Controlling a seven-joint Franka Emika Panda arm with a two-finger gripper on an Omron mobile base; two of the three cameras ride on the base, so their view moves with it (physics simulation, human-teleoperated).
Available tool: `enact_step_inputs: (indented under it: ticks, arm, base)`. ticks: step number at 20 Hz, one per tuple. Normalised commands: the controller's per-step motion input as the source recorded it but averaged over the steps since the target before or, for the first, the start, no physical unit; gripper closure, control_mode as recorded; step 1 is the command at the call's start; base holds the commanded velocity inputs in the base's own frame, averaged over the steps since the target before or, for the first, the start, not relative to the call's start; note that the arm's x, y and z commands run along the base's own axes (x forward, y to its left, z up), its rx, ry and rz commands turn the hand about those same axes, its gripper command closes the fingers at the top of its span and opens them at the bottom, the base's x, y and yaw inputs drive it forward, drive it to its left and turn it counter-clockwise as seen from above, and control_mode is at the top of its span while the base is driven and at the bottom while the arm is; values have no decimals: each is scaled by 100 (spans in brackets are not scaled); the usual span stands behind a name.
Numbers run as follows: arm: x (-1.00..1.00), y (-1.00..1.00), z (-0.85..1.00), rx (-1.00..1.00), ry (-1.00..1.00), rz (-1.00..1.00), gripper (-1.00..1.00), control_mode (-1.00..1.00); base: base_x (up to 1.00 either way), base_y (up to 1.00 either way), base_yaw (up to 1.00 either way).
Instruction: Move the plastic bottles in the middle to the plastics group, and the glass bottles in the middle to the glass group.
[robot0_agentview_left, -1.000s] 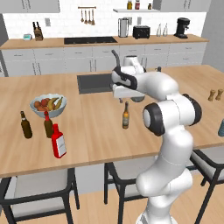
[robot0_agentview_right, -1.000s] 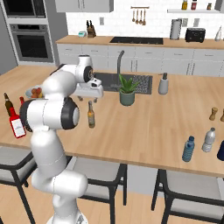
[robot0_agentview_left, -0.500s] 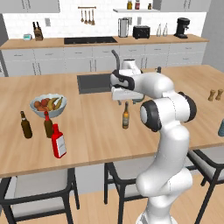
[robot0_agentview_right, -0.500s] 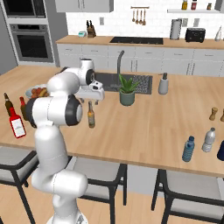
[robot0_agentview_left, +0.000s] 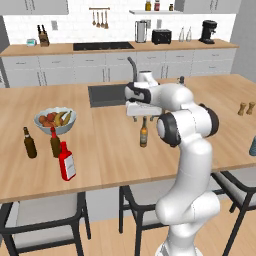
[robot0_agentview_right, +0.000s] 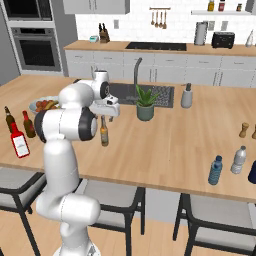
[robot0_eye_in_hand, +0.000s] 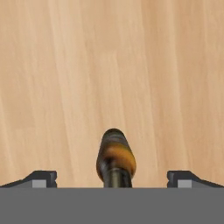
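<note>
Above amber bottle (robot0_eye_in_hand: 114, 159): gripper (robot0_eye_in_hand: 112, 178) spread wide, fingertips apart; bottle top cut off in hand view.

Bright even light, faint shadows, slight softness.

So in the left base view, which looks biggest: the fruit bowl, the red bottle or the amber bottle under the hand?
1. Fruit bowl, widest.
2. Red bottle.
3. Amber bottle, slimmer; the red bottle stands nearer the camera, so that ranking is unsure.
</note>
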Motion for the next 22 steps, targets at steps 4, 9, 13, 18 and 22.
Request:
enact_step_inputs:
  ticks: [4,9,13,18,22]
  arm:
    - [0,0,0,0,1,0,-100,-100]
    - [-1,0,0,0,0,-1,-100,-100]
    - [-17,0,2,0,-3,-2,-100,-100]
    - [-18,-1,0,0,-2,-3,-100,-100]
    - [-15,-2,1,0,-1,-4,-100,-100]
  base:
    - [0,0,0]
    - [0,0,0]
    - [0,0,0]
    - [0,0,0]
    - [0,0,0]
